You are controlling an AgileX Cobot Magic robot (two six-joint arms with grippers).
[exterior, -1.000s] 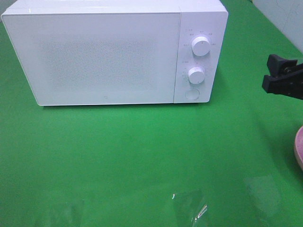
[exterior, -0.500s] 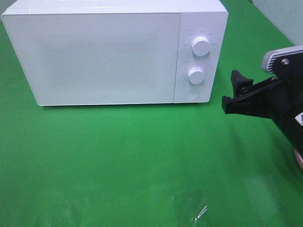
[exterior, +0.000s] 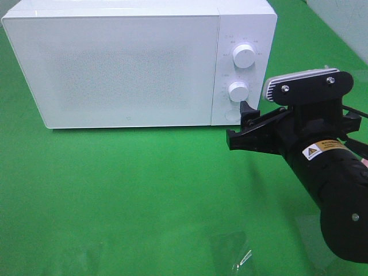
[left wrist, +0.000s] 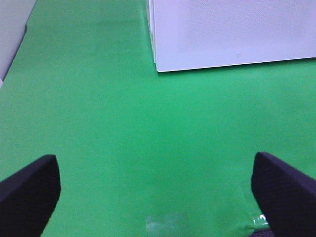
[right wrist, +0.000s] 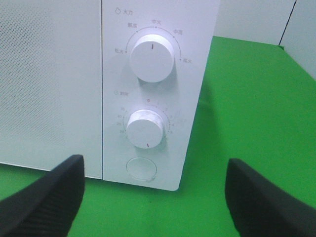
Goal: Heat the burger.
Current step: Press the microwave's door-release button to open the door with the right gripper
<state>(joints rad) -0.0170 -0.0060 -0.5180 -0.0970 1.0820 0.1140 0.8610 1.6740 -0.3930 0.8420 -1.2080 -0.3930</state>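
the burger is not in any of the three views, so i cannot tell where it lies or how it sits to either gripper.

the right gripper [exterior: 239, 125] hangs just in front of the lower right corner of the microwave [exterior: 126, 69], well above the green cloth [exterior: 144, 190]. its jaws stand wide apart and hold nothing. in the high view its upper finger overlaps the control panel by the round button [exterior: 232, 115]; whether it touches the panel i cannot tell. from the right wrist camera, the right gripper [right wrist: 154, 165] has the panel framed between its two dark fingers [right wrist: 47, 197], with the upper knob [right wrist: 151, 60], the lower knob [right wrist: 145, 128] and the round button [right wrist: 141, 168] stacked one under the other.

the left gripper [left wrist: 155, 163] shows only in its own wrist camera. its jaws are spread wide and empty over bare cloth, well apart from the microwave's near left corner [left wrist: 163, 59].

the microwave is the only container here. its door [exterior: 115, 69] is shut, and the frosted white front hides whatever may be inside.

a small clear shiny patch [exterior: 233, 253] lies on the cloth near the front edge.
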